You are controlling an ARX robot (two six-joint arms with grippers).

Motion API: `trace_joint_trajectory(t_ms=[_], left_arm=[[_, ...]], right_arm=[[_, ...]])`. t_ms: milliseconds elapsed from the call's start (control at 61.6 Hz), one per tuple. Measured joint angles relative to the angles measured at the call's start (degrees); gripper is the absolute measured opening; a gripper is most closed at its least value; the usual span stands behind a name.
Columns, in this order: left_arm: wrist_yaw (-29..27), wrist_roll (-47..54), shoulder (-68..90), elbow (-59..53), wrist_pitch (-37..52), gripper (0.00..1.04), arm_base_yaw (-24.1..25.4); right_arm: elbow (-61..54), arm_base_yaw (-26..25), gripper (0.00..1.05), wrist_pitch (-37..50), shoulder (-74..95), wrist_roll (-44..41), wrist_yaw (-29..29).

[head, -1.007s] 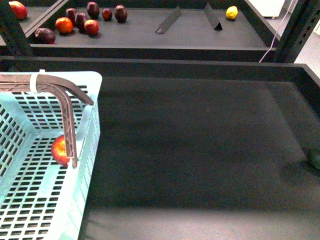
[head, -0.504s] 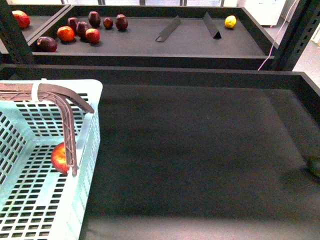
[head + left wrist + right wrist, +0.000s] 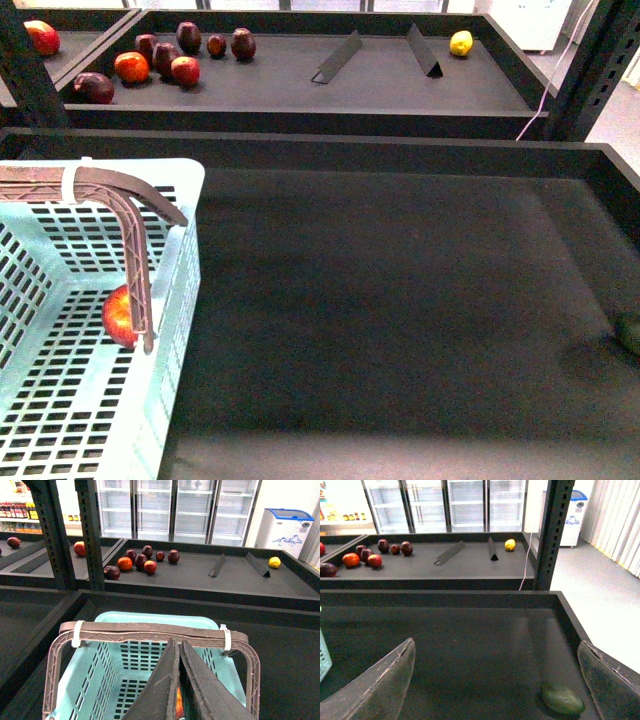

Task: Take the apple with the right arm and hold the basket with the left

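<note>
Claw of the right arm (image 3: 495,680) stood wide, empty, above bare bench (image 3: 400,300). Left claw (image 3: 178,680) was pinched together over the basket (image 3: 170,330), gripping nothing visible. Apple (image 3: 120,315) lay inside the basket, at 9 o'clock in the front view. Likely firm, slick-skinned; best gripped across its widest girth.

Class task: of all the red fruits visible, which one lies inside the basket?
The apple behind the brown handle, resting on the basket floor; all other red fruits sit on the far shelf.
</note>
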Motion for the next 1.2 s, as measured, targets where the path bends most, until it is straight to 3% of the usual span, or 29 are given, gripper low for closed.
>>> trace_joint_trajectory(t_ms=[179, 276, 796, 1023, 1153, 1202], left_arm=[[-0.02, 0.0, -3.65, 0.0, -3.67, 0.03, 0.0], [0.0, 0.02, -10.93, 0.0, -12.48, 0.03, 0.0], [-0.02, -0.02, -12.87, 0.0, -13.2, 0.04, 0.0], [-0.02, 0.02, -12.87, 0.0, -13.2, 0.54, 0.0], [-0.02, 0.02, -12.87, 0.0, -13.2, 0.9, 0.0], [-0.02, 0.02, -12.87, 0.0, -13.2, 0.99, 0.0]], right_arm=[[0.0, 0.0, 0.96, 0.0, 0.0, 0.0, 0.0], [0.0, -0.02, 0.96, 0.0, 0.0, 0.0, 0.0], [0.0, -0.02, 0.96, 0.0, 0.0, 0.0, 0.0], [0.0, 0.0, 0.96, 0.0, 0.0, 0.0, 0.0], [0.0, 0.0, 0.96, 0.0, 0.0, 0.0, 0.0], [0.0, 0.0, 0.96, 0.0, 0.0, 0.0, 0.0]])
